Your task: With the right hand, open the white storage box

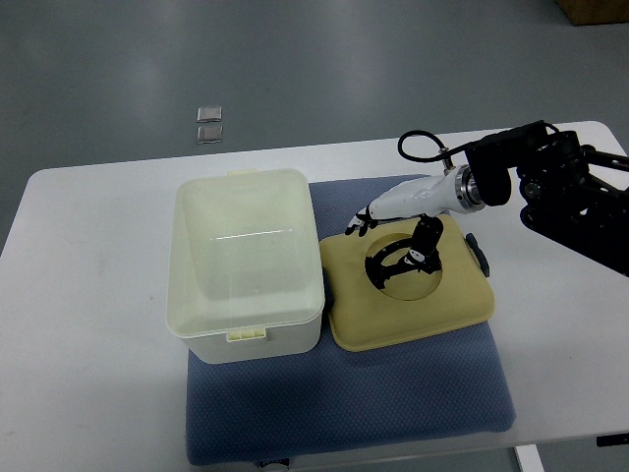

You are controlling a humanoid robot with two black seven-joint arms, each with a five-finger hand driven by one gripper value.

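The white storage box [246, 258] stands on the left part of a blue mat [393, 393]; its top is uncovered and I see into its pale inside. A beige lid [447, 300] lies flat on the mat right beside it, with a round recess and a black handle [391, 261] in its middle. My right hand [393, 231] reaches in from the right and hovers over the lid's far edge. Its fingers [359, 224] stretch out to the left, and the thumb [425, 244] points down onto the handle. It grips nothing that I can see.
The mat lies on a white table [88, 344]. The black right arm [570, 197] with a looped cable spans the table's far right corner. Two small grey squares [209, 125] lie on the floor beyond the table.
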